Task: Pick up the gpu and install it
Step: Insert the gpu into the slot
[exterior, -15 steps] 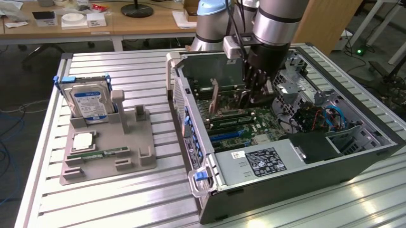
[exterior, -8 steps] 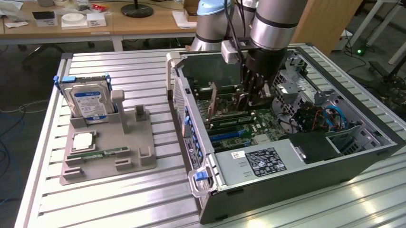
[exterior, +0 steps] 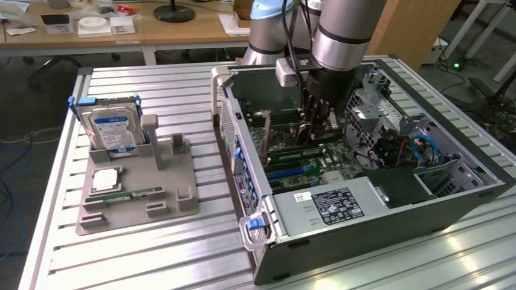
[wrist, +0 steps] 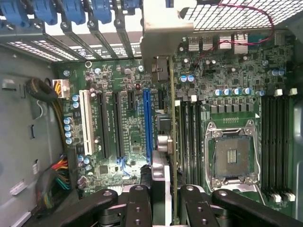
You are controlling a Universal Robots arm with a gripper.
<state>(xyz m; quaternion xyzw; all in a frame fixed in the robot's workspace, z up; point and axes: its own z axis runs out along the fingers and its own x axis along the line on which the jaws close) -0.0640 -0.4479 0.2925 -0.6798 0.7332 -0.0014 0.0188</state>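
Note:
My gripper [exterior: 317,130] is lowered inside the open computer case [exterior: 266,241], above the motherboard [wrist: 128,127]. In the wrist view the gripper [wrist: 163,203] is shut on the gpu [wrist: 163,137]. The card is seen edge-on and runs away from the fingers [wrist: 138,203]. Its silver bracket end [wrist: 161,28] lies toward the case's rear wall with the blue latches [wrist: 75,9]. The card hangs just beside the long blue slot [wrist: 147,118]. I cannot tell whether its lower edge touches the board.
An empty processor socket [wrist: 232,158] and memory slots [wrist: 277,142] lie beside the card. Cable bundles [wrist: 59,170] sit at one side of the board. Outside the case, a grey fixture [exterior: 137,208] holds a hard drive [exterior: 113,130] and a green memory stick [exterior: 129,194].

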